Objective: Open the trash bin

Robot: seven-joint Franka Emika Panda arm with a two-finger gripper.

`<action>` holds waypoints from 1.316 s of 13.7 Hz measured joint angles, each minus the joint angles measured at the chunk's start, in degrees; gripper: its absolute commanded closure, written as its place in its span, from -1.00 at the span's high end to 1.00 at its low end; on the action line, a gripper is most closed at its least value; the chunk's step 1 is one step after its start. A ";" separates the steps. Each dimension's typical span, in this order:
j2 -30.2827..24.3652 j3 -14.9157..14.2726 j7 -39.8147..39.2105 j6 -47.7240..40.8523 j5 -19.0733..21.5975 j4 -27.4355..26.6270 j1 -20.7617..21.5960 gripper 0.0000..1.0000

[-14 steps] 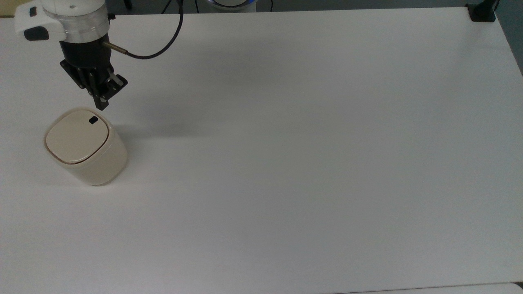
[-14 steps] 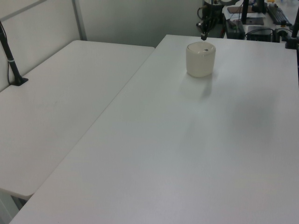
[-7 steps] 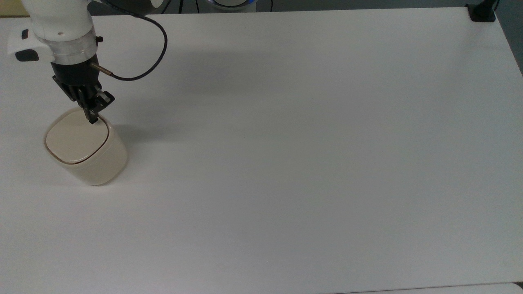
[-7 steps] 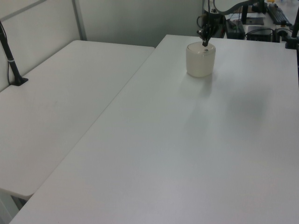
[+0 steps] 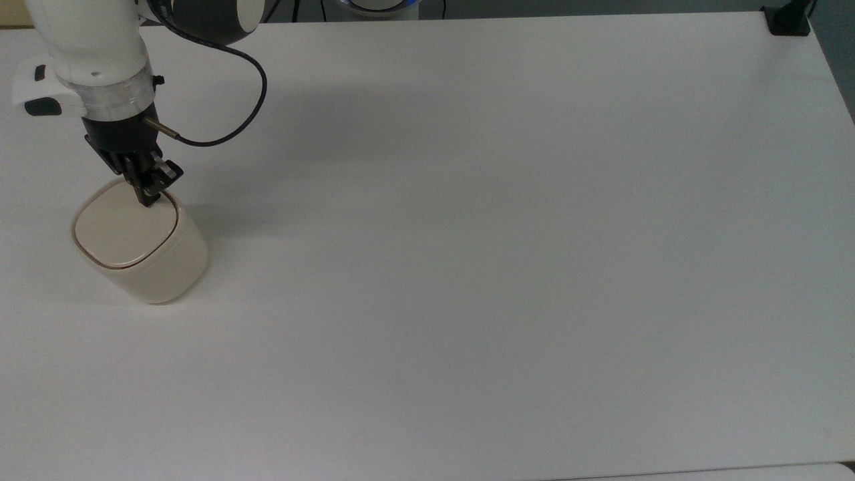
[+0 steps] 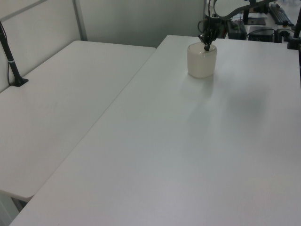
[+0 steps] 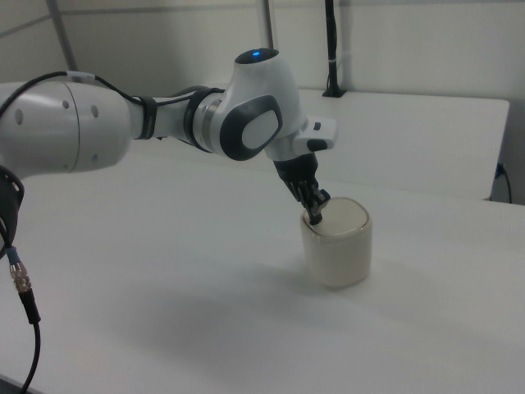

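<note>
The trash bin (image 5: 147,257) is a cream rounded tub standing at the top view's left, with its flat lid (image 5: 120,227) lying closed inside a thin dark rim. My gripper (image 5: 147,198) is shut, and its black tip presses down on the lid's far corner, hiding the spot beneath it. In the left view the trash bin (image 6: 201,63) stands far back with the gripper (image 6: 206,46) touching its top. In the right view the gripper (image 7: 314,217) meets the left rim of the trash bin (image 7: 338,246).
The white table (image 5: 501,234) spreads wide to the top view's right of the bin. A black cable (image 5: 230,127) loops from the wrist. A black clamp (image 5: 788,20) sits at the far right corner. A second white table (image 6: 61,103) adjoins on the left view's left.
Over the last second the gripper came down from just behind the bin onto the lid's far corner, covering the small black button. The lid stays flat.
</note>
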 measured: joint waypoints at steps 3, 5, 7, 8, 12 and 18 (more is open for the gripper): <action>-0.47 0.03 0.00 0.00 0.00 0.52 0.19 -1.00; -2.52 0.48 0.00 -1.62 0.00 1.38 1.26 -0.98; -5.52 0.91 0.00 -6.59 0.00 2.33 4.63 -0.98; -7.44 0.99 0.00 -9.83 0.00 2.65 7.54 -0.97; -12.20 1.06 -4.66 -21.65 -0.03 2.76 16.12 -0.94; -15.46 1.07 -9.06 -28.96 -0.02 2.78 19.86 -0.31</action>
